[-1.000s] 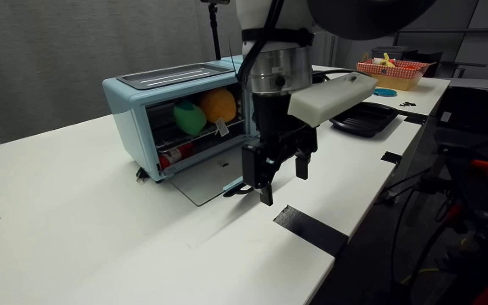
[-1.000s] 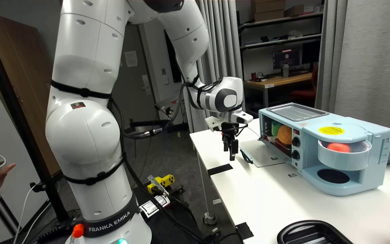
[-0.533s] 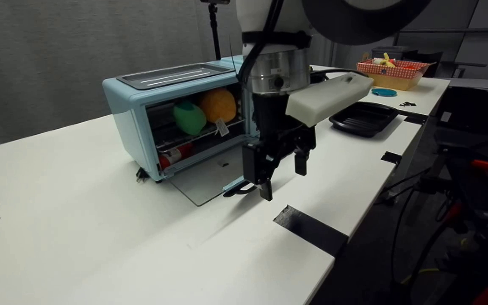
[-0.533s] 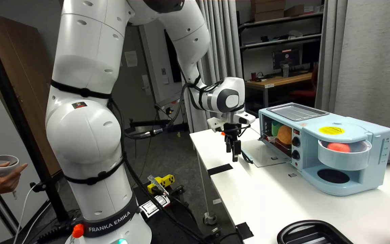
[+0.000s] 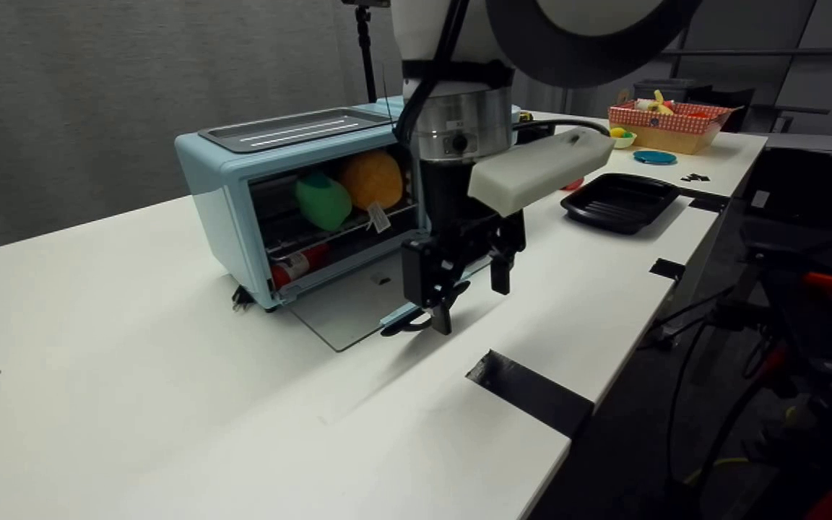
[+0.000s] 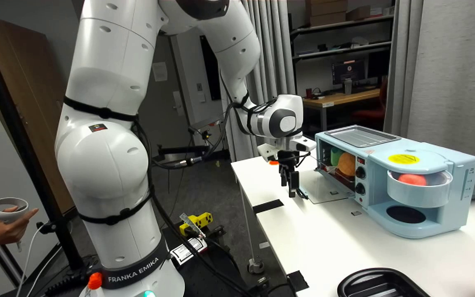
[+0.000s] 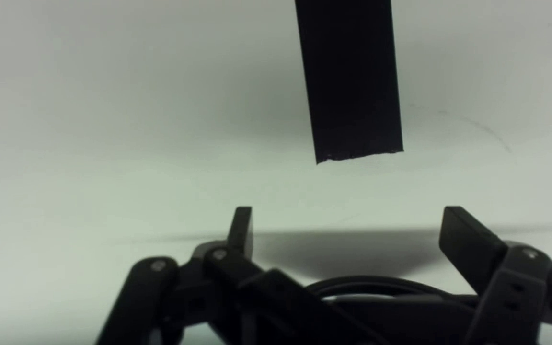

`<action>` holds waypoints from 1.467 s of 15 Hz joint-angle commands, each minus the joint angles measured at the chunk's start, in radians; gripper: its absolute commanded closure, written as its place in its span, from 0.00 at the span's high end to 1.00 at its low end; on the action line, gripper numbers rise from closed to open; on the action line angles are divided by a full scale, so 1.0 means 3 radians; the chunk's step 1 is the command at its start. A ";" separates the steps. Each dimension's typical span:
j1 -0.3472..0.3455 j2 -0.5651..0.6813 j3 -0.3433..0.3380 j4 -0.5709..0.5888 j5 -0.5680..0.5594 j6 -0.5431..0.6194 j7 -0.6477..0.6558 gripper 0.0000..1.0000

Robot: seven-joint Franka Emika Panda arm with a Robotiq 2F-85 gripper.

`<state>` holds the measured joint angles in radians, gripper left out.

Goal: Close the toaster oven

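The gripper [image 5: 471,302] has its fingers [image 7: 470,239] wide apart and holds nothing; in an exterior view they point down near the black handle [image 5: 396,328], by the middle of the frame, perhaps to push it up; I can't tell if they touch it; the handle is on the edge of the glass door [image 5: 347,310], which is down, flat over the table [image 5: 134,375]; behind it, left of the middle, sits the toaster oven [image 5: 217,217]; a green toy [image 5: 323,201] and an orange toy [image 5: 373,179] sit inside, likely clear of the door.
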<state>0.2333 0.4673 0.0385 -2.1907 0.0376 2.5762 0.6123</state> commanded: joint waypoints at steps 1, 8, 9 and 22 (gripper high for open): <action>0.0113 0.0171 -0.0104 0.0142 -0.0060 -0.0010 0.0062 1.00; 0.0295 0.0289 -0.0341 0.0279 -0.0295 0.0020 0.0294 1.00; 0.0306 0.0302 -0.0359 0.0299 -0.0317 0.0023 0.0320 1.00; 0.0521 0.0127 -0.0601 0.0196 -0.0649 0.0180 0.0770 1.00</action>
<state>0.3452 0.5488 -0.0881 -2.1073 -0.0909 2.5763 0.7618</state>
